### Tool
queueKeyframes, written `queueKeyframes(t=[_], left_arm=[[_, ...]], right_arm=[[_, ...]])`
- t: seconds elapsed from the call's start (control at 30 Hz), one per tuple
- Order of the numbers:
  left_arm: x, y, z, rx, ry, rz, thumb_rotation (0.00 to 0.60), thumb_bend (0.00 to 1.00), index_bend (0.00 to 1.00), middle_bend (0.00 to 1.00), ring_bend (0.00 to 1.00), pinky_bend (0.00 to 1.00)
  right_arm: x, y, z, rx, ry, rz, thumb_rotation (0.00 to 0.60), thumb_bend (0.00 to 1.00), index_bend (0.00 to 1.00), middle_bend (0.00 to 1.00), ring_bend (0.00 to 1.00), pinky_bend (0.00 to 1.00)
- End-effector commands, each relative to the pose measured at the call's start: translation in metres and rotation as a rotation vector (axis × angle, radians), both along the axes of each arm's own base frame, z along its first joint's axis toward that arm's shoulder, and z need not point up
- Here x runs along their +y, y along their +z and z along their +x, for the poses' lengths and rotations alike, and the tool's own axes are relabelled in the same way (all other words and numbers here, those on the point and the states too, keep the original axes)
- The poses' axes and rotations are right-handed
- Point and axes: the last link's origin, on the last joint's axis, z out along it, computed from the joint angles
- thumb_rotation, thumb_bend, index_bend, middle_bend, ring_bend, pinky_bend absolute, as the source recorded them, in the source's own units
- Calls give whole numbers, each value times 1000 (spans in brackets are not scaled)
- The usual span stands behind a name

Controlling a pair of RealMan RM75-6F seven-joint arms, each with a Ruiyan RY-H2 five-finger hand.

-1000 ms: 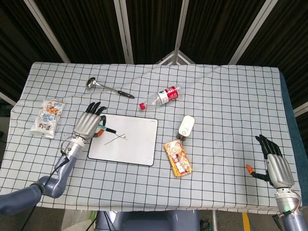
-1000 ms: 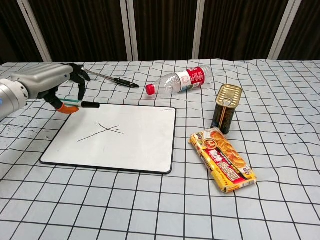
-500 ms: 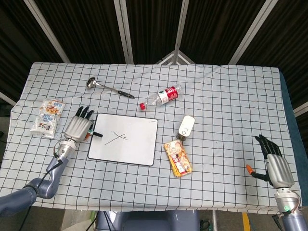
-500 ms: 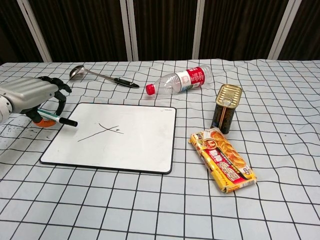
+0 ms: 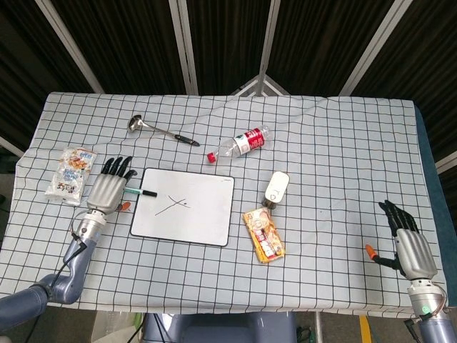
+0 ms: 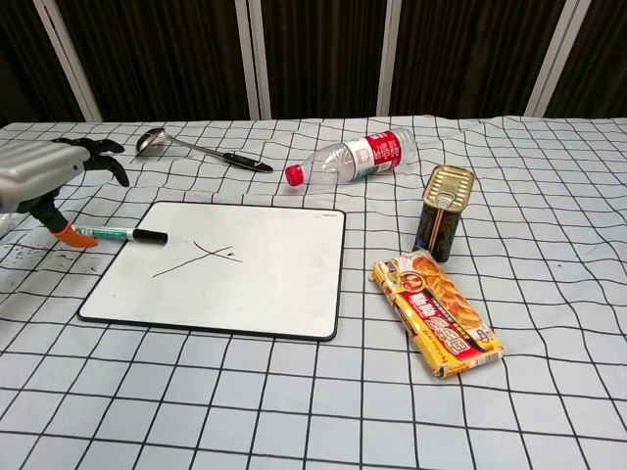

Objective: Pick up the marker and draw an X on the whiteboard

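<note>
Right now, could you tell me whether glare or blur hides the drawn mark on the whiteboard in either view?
Head view: even lighting, no glare; the mark on the whiteboard is sharp but small. Chest view: board evenly lit, strokes crisp; only the left hand is cut off at the frame's left edge.

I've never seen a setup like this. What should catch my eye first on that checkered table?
Probably the whiteboard near the middle-left, with a rough black X on it. A marker lies across its left edge, and the left robot hand sits just beside it with fingers spread, holding nothing. Further right, a clear bottle with a red label lies on its side behind an upright tin can and an orange snack packet.
</note>
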Motion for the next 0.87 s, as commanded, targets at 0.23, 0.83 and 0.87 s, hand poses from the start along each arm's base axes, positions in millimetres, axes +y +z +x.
queueKeyframes(t=[0.23, 0.83, 0.87], left_arm=[[-77, 79, -17, -189, 48, 112, 600, 155, 109, 0, 0, 0], [-182, 155, -69, -93, 136, 172, 600, 107, 0, 0, 0, 0], [-181, 155, -69, -97, 131, 178, 600, 107, 0, 0, 0, 0]], right_arm=[[0, 0, 0, 23, 9, 3, 600, 312, 0, 0, 0, 0], [3, -1, 1, 206, 108, -35, 600, 312, 0, 0, 0, 0], [3, 0, 1, 204, 106, -36, 600, 312, 0, 0, 0, 0]])
